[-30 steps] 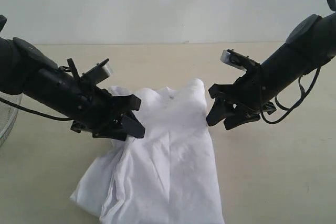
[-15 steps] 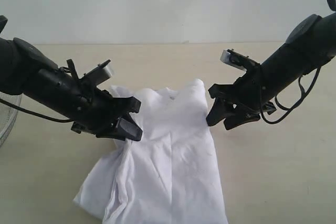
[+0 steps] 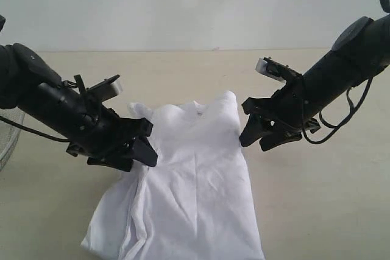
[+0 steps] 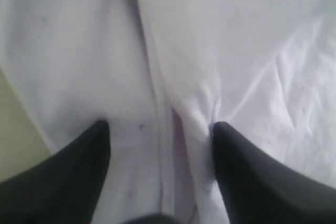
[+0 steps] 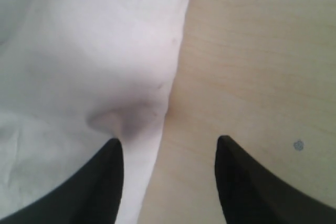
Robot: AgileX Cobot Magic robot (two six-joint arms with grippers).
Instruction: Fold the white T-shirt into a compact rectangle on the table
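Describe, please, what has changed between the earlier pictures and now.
The black left gripper drew back leftward from the white cotton T-shirt. Its jaws, less open a moment ago, now stand open over a ridge of cloth, so it seems to have let go. The black right gripper stayed open at the shirt's right edge.

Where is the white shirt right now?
In the exterior view the white T-shirt lies on the table, low in the middle, between the left gripper and the right gripper.
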